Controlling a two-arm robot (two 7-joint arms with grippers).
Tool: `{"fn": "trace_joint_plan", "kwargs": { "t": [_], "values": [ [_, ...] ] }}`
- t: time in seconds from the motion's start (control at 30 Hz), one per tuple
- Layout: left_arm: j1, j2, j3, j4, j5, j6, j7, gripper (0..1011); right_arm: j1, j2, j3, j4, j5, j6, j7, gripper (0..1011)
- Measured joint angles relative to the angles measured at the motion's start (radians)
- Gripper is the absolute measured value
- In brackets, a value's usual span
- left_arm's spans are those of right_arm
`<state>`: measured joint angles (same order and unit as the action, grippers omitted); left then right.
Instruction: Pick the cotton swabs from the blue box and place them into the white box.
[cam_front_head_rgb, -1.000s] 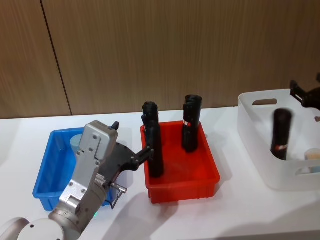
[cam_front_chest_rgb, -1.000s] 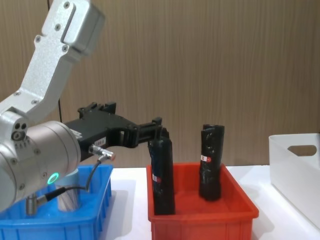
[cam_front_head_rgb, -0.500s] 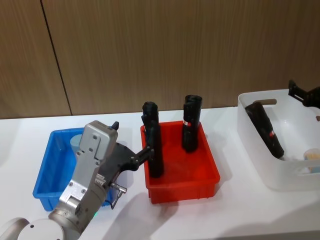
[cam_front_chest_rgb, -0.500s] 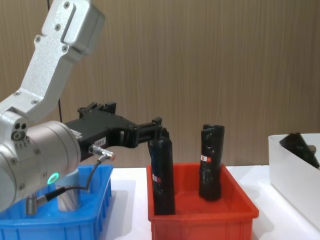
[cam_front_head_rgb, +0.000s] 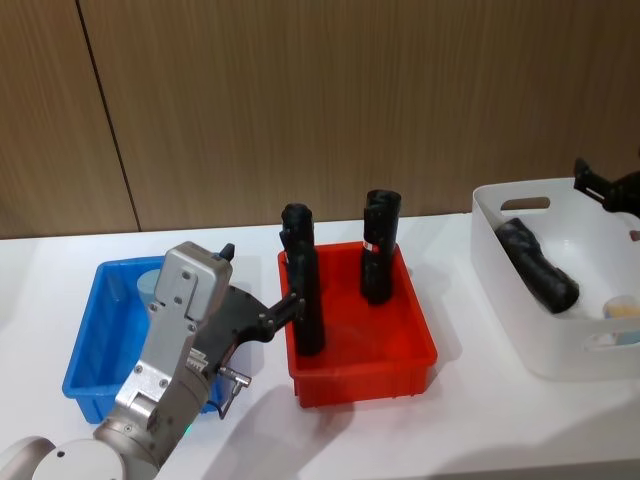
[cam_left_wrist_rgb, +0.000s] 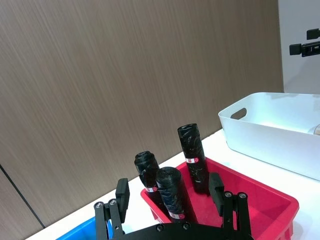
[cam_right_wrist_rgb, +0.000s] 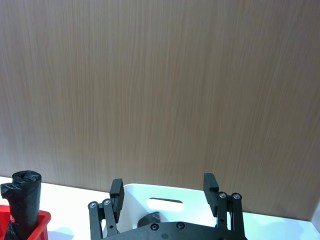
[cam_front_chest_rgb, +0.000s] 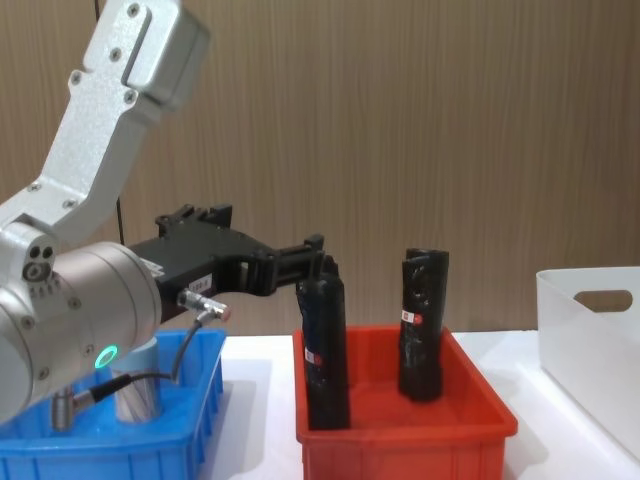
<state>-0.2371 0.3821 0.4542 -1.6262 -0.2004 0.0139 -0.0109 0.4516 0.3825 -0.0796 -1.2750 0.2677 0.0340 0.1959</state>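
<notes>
Now the black roll is lying flat inside the white box — a moment ago it was leaning against the wall. Right tool, released and empty, is hovering above that box's far rim. Left tool — also spread — is holding at the red bin's left side, next to the blue box, where a cotton swab jar is standing at the far side.

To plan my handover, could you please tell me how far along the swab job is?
Done: one swab jar seems to lie in the white box, beside a black roll. In hand: nothing; the left gripper by the red bin and right gripper over the white box are open. Left: another jar in the blue box.
</notes>
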Motion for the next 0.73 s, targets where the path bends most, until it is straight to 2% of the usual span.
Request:
{"fn": "trace_joint_plan", "kwargs": {
  "t": [0.73],
  "values": [
    [0.000,0.000,0.000,0.000,0.000,0.000,0.000,1004,-0.001,0.000,0.001,-0.002,0.001,-0.002,0.001,1002]
  ]
}}
